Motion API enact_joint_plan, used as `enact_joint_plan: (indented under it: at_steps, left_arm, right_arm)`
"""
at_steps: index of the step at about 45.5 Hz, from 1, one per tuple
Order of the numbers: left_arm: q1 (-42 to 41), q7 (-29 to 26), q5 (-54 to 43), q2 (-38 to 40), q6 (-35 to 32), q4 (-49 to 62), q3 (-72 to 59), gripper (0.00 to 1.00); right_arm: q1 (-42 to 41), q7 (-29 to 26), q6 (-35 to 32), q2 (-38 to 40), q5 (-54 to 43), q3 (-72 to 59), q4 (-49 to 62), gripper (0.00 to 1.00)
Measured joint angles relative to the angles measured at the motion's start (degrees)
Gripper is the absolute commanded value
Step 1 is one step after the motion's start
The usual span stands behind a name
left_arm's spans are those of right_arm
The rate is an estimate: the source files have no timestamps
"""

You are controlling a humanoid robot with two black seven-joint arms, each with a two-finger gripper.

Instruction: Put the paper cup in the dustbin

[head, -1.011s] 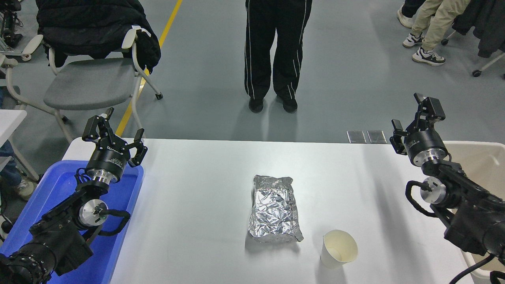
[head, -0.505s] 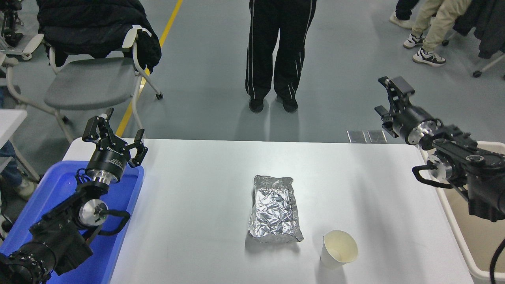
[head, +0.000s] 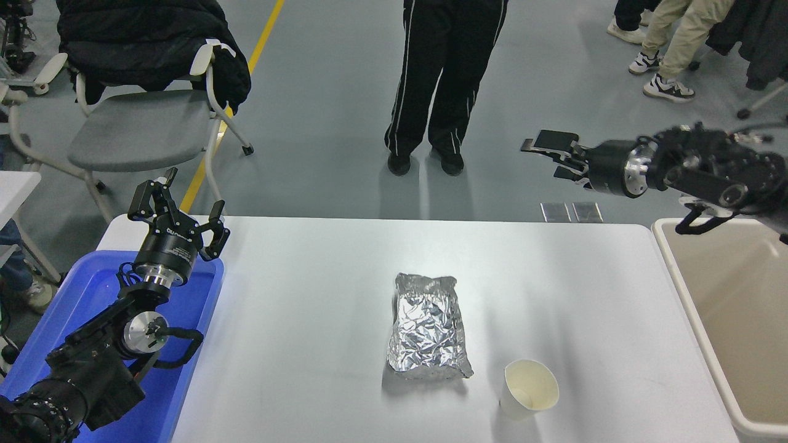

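The paper cup [head: 530, 390] stands upright on the white table near its front edge, right of centre, its cream inside facing up. The beige dustbin [head: 681, 283] stands against the table's right side, its inside in view. My right gripper [head: 543, 159] is raised high over the table's far right corner, pointing left, open and empty, far from the cup. My left gripper [head: 181, 204] is parked open over the blue tray at the lower left.
A crinkled silver foil packet [head: 428, 326] lies at the table's middle, just left of the cup. A blue tray [head: 74, 295] sits at the left edge. A person [head: 440, 80] stands beyond the far edge; a chair [head: 141, 123] is at the far left.
My right arm has swung up and back off the dustbin's side, and its gripper has turned from pointing away to pointing left. The cup, the packet and the left arm have not moved.
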State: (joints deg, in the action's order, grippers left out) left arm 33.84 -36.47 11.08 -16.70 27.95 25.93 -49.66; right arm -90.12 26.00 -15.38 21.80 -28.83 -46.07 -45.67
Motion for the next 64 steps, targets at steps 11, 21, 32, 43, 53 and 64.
enact_joint_plan:
  at_steps: [11,21,32,43,53,64]
  left_arm:
    - [0.0,0.0,0.0,0.0,0.0,0.0,0.0,1.0]
    - [0.0,0.0,0.0,0.0,0.0,0.0,0.0,1.0]
    - [0.0,0.0,0.0,0.0,0.0,0.0,0.0,1.0]
    - [0.0,0.0,0.0,0.0,0.0,0.0,0.0,1.0]
    - [0.0,0.0,0.0,0.0,0.0,0.0,0.0,1.0]
    - [0.0,0.0,0.0,0.0,0.0,0.0,0.0,1.0]
  right_arm:
    - [-4.8,0.0,-1.6,-6.1,-11.9,-6.5,-6.9,1.0]
    - [-6.4,0.0,-2.1,-11.0,-18.0,-10.4,-11.0,1.0]
    - [-7.9,0.1,-2.3,-12.5,-21.2,-12.5,-17.7,1.0]
    - [-9.2,0.1,-2.3,-12.4,-22.5,-13.7,-21.7,1.0]
    - [-7.6,0.1,-2.3,-12.3,-24.0,-14.3,-22.4,1.0]
    - [-5.3,0.1,-2.2,-11.1,-24.7,-14.7,-22.1,1.0]
